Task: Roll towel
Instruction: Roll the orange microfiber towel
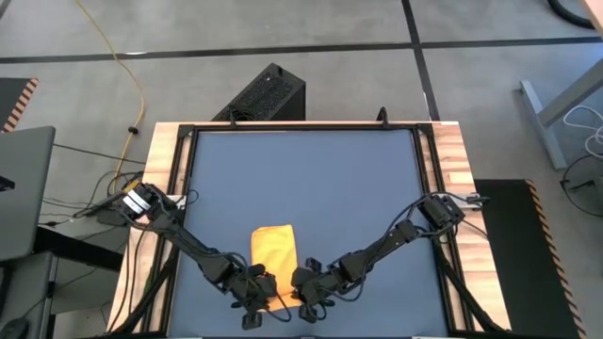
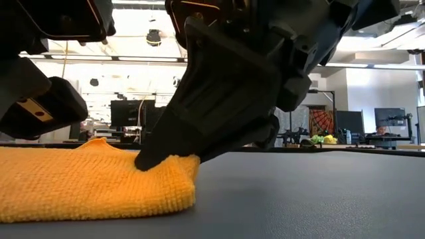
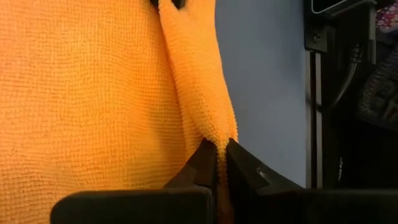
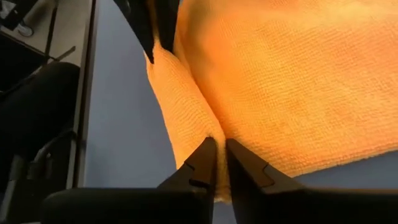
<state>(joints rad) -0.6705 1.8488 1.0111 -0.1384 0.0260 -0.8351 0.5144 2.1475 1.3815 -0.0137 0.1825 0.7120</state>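
From above, the towel [image 1: 273, 252] lies flat at the near edge of the table [image 1: 311, 179], between the two arms. The left gripper [image 1: 259, 287] and right gripper [image 1: 303, 287] meet at the towel's near hem. At table height, a dark finger [image 2: 159, 156] presses into the towel's raised edge. The left wrist view shows the left fingers pinched on a fold of hem; the right wrist view shows the right fingers part open around the hem. The roll looks just begun; next, the right gripper should back away while the left stays on the towel.
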